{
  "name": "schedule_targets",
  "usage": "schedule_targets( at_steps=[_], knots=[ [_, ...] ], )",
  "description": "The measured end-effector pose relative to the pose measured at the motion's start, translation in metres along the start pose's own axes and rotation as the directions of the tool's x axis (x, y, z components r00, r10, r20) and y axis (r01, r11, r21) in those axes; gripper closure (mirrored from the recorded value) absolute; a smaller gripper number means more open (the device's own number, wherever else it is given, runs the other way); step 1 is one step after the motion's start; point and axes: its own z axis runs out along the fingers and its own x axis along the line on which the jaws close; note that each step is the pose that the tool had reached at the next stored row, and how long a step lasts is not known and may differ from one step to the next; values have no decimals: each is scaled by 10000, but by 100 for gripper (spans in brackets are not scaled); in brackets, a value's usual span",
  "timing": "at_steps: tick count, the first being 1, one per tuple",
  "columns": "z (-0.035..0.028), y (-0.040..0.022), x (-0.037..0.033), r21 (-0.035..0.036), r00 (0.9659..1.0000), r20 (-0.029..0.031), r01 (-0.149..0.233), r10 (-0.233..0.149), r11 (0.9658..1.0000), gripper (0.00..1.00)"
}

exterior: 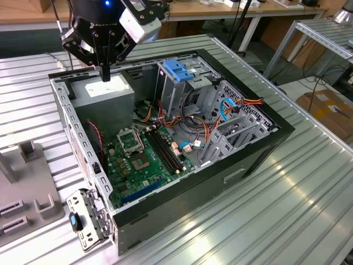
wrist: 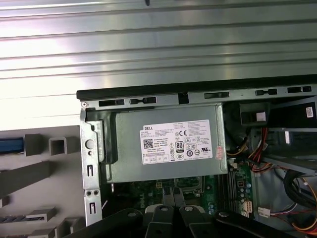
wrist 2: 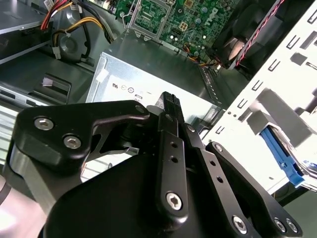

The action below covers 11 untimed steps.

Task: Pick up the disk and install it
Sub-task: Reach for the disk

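Exterior view: black hand point(exterior: 105, 76) pinched narrow, empty, over grey boxy power supply point(exterior: 105, 95) inside open black computer case point(exterior: 242, 165). First wrist view: blue-railed disk point(wrist: 11, 145) seemingly in grey holder point(wrist: 29, 173) outside case wall; reaching needs wall clearance, hand opened first.

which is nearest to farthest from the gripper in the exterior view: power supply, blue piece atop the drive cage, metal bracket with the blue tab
1. Power supply: directly beneath the gripper, at the far end of the case.
2. Blue piece: atop the drive cage, toward the exterior view's right.
3. Metal bracket: by the case's near corner, toward the exterior view's left.
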Motion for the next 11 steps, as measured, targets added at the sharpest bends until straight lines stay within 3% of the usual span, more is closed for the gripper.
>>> schedule_targets(
  at_steps=[11],
  knots=[
    [-2,-5,63,0,10000,0,0,0,10000,89]
  ],
)
